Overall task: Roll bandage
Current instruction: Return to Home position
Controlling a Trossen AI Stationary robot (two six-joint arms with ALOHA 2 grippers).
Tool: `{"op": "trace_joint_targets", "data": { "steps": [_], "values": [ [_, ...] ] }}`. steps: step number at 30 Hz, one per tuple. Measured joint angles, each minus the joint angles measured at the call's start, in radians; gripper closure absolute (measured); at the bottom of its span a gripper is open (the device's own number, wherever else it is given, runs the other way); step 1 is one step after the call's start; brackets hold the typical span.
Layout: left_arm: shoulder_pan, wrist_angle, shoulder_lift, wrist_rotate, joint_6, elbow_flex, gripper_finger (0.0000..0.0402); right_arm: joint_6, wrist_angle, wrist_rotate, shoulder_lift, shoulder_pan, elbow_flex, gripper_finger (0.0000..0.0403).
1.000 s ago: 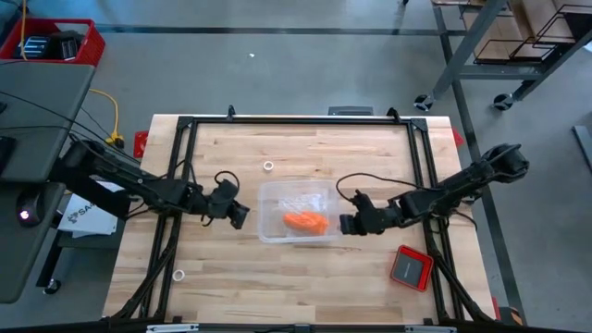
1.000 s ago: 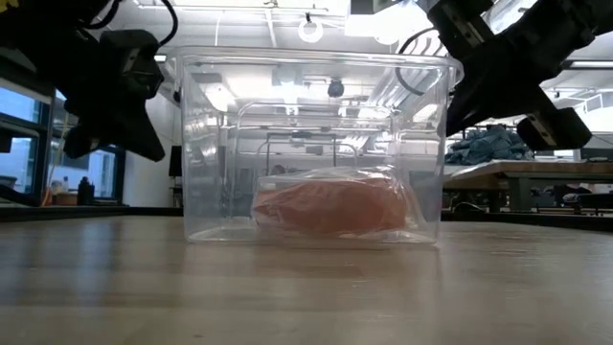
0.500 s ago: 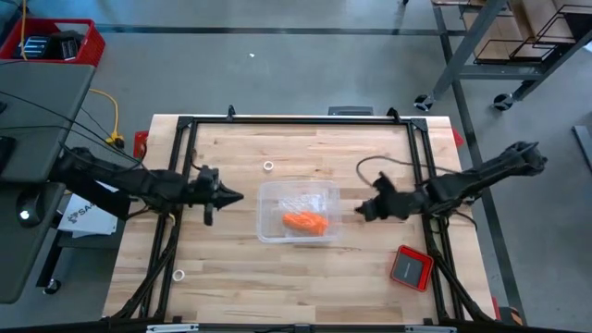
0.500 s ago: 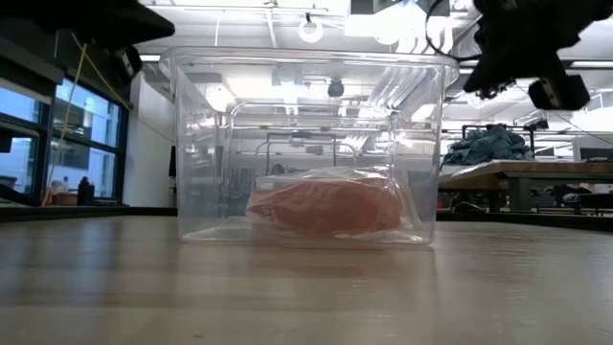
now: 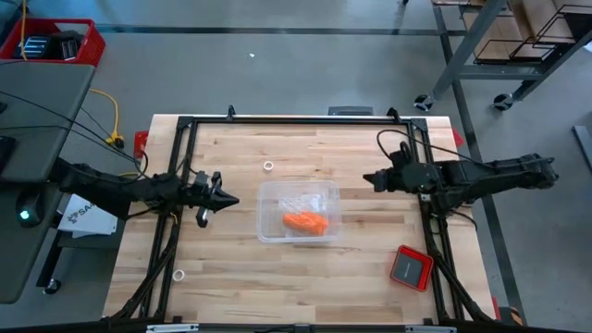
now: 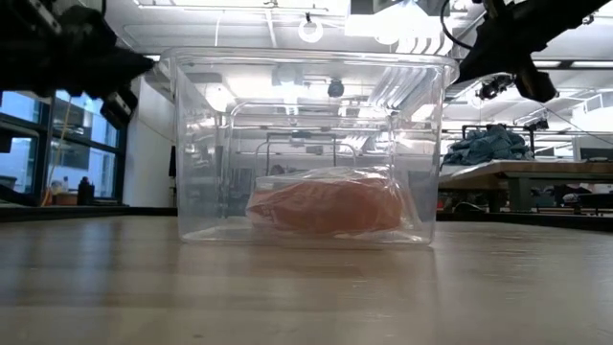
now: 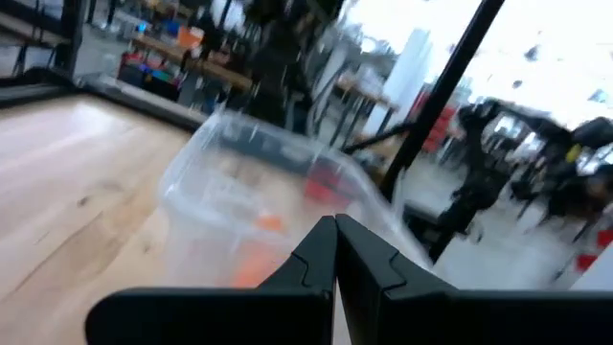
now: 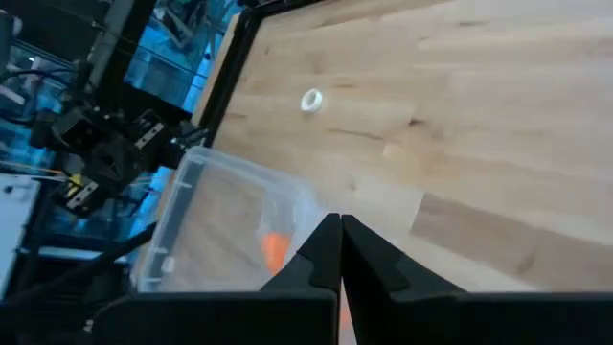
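Note:
The orange bandage (image 5: pixel 304 221) lies bunched as a stubby lump on the floor of a clear plastic tub (image 5: pixel 268 231) at the table's middle; it also shows in the low view (image 6: pixel 326 206). My left gripper (image 5: pixel 233 200) is shut and empty, raised to the left of the tub, fingers pointing at it (image 7: pixel 336 251). My right gripper (image 5: pixel 367 178) is shut and empty, raised to the right of the tub and farther back (image 8: pixel 340 251).
A small white ring (image 5: pixel 268 166) lies on the table beyond the tub, another (image 5: pixel 178 275) near the front left. A red square device with a grey face (image 5: pixel 410 267) lies at the front right. A black frame (image 5: pixel 296 121) runs round the table.
Both grippers have risen. My left gripper has hardly moved sideways and turned level. My right gripper has gone toward the right and far edges. The tub has shifted slightly; the bandage lies still inside.

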Motion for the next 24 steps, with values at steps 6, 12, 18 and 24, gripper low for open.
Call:
{"op": "trace_joint_targets", "data": {
  "steps": [6, 12, 18, 24],
  "values": [
    [0.046, -0.075, 0.004, 0.019, 0.029, 0.000, 0.0401, -0.115, 0.000, -0.055, -0.003, -0.054, 0.000, 0.0403],
    [0.066, -0.081, 0.004, 0.012, -0.140, 0.000, 0.0401, -0.199, 0.003, -0.096, -0.038, -0.045, 0.000, 0.0403],
    [0.066, -0.082, 0.004, 0.011, -0.172, 0.000, 0.0401, -0.348, 0.006, -0.057, -0.109, -0.007, -0.010, 0.0403],
    [0.066, -0.082, 0.003, 0.010, -0.174, 0.000, 0.0401, -0.450, 0.271, -0.046, -0.231, 0.008, -0.223, 0.0403]
  ]
}}
